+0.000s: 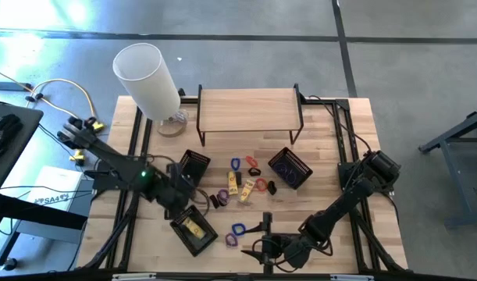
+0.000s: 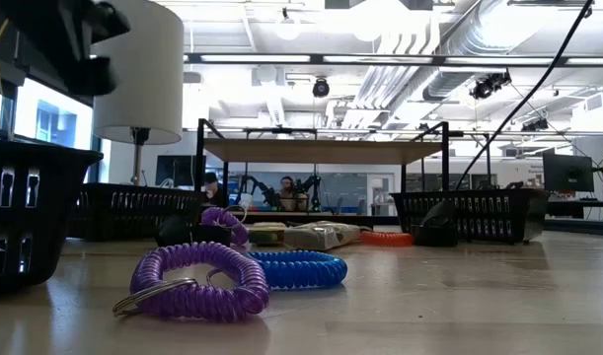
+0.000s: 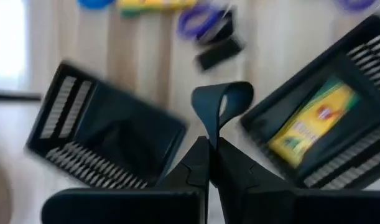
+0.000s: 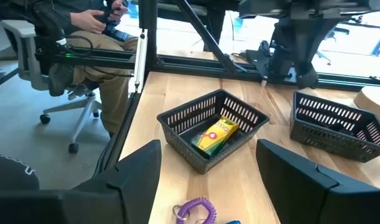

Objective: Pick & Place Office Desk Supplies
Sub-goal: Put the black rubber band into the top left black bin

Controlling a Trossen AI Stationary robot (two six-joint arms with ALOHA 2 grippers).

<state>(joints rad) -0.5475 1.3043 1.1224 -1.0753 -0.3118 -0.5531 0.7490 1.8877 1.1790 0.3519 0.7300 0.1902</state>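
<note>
Motion-blurred baskets (image 3: 109, 134) and supplies (image 3: 205, 18)

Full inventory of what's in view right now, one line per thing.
baskets: three, black, around the table's middle
yellow packets: three; two mid-table, one in the basket by the left arm
coil bands: several, purple, blue and red, mid-table and near the front
dark clip: one, in the left gripper
lamp: one, white, back left
shelf: one, wooden, back
person: one, seated beside the table
left gripper: jaws shut on the dark clip
right gripper: jaws open, front edge
</note>
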